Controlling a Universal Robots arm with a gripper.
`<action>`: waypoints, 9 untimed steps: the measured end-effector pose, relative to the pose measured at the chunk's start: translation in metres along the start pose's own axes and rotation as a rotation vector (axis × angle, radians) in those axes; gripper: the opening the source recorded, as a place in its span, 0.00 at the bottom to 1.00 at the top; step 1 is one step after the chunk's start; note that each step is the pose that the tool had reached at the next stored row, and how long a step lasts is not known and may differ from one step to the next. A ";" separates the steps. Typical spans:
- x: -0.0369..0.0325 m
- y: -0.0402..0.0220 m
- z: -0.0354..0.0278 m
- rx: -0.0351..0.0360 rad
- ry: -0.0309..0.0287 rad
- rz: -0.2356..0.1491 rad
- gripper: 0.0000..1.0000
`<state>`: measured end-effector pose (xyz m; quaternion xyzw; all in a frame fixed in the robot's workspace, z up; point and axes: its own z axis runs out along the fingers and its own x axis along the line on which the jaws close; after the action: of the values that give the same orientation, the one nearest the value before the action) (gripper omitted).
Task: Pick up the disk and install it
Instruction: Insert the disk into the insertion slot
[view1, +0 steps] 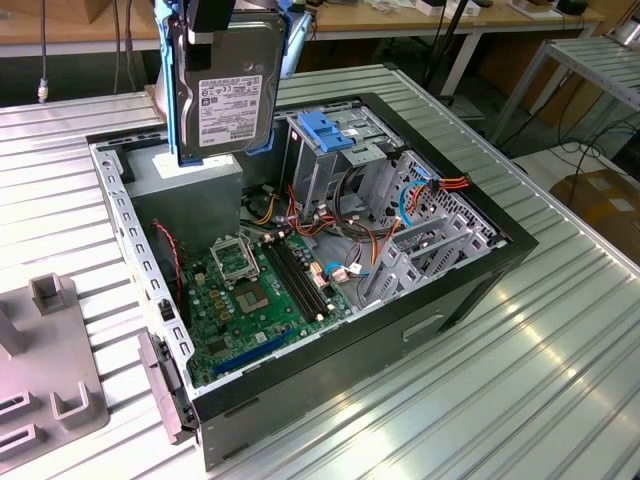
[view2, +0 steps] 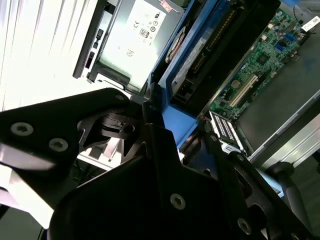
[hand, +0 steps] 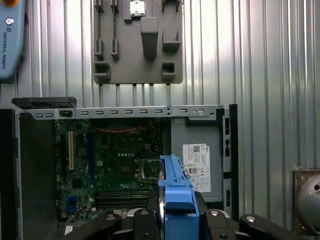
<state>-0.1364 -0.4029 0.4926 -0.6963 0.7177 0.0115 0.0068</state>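
Black gripper (hand: 177, 220) nearest us, clamped on disk (view1: 222, 95) at its blue carrier frame. Disk hangs upright, long axis vertical, label facing exterior camera, over power supply (view1: 190, 190) in open computer case (view1: 400, 320). We note drive cage (view1: 330, 150) beside disk toward exterior view's right, motherboard (view1: 250, 290) lower down, cables (view1: 362, 250) crowding cage.

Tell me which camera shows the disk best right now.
The exterior view: the disk hangs upright above the open computer case, its labelled face toward the camera. The first wrist view catches the disk edge-on, mostly blue carrier; the second wrist view shows its connector edge and blue frame.
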 end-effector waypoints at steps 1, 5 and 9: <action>0.0005 0.0000 0.0000 0.0001 0.0000 0.000 0.37; 0.0013 0.0000 0.0000 0.0000 0.0000 0.000 0.37; 0.0022 -0.0001 0.0000 0.0000 -0.0001 0.000 0.37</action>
<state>-0.1364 -0.4051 0.4926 -0.6963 0.7176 0.0115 0.0068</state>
